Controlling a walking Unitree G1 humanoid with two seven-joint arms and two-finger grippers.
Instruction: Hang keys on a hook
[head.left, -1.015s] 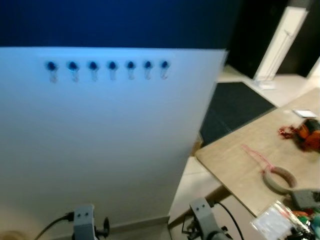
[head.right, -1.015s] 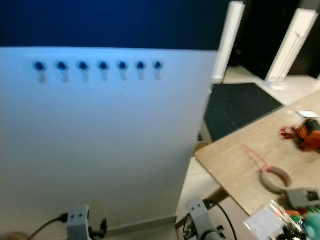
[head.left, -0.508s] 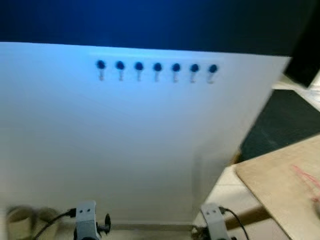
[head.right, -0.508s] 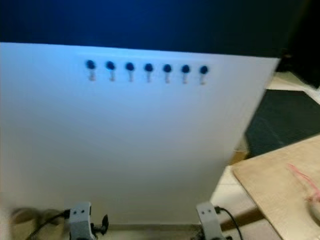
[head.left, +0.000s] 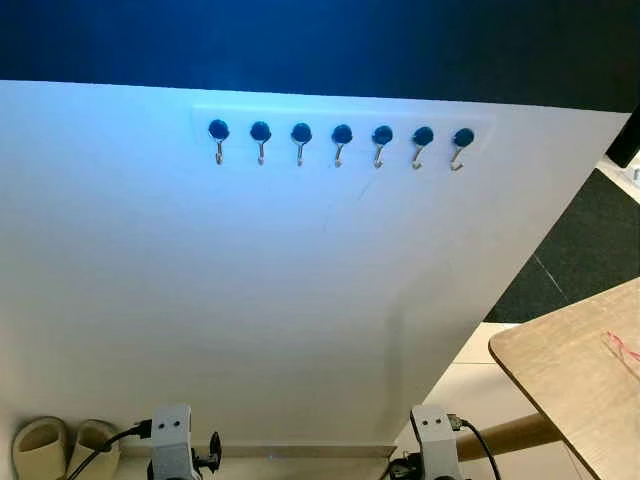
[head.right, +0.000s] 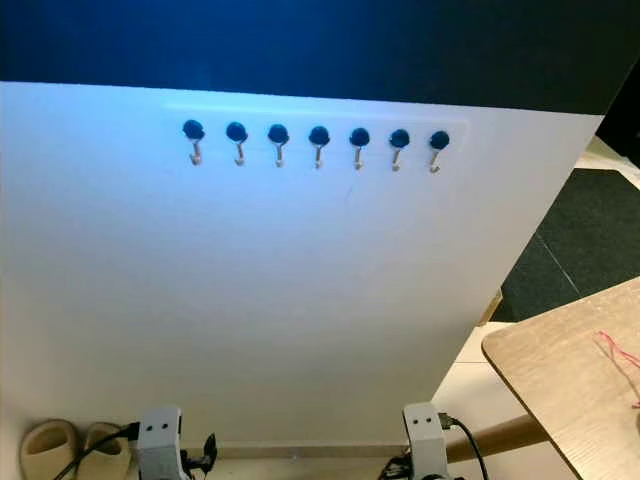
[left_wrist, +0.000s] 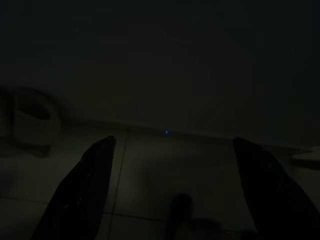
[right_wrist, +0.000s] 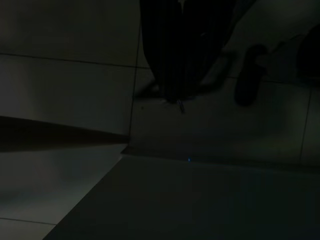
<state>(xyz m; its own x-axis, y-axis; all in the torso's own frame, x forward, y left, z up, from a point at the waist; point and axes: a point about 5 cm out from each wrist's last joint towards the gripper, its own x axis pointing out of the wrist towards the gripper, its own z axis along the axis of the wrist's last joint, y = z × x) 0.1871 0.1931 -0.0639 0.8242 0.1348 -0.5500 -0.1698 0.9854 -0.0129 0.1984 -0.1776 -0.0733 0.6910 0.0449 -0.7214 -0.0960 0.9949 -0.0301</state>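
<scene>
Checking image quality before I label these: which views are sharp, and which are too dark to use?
Left and right eye views: sharp and evenly lit, the hooks crisp on the white wall, with a bluish cast near its top. Left wrist view: very dark, open left gripper and floor tiles barely visible. Right wrist view: equally dim, tiles and dark shapes only.

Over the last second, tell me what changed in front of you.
The right gripper turned a little and the camera moved: the view turned left, bringing the row of hooks to the middle of the white wall, sharp rather than blurred. The table slid to the right edge, its clutter left the frame, and slippers came into sight by the wall's foot. All seven hooks stay bare; both arms hang low as before.
</scene>
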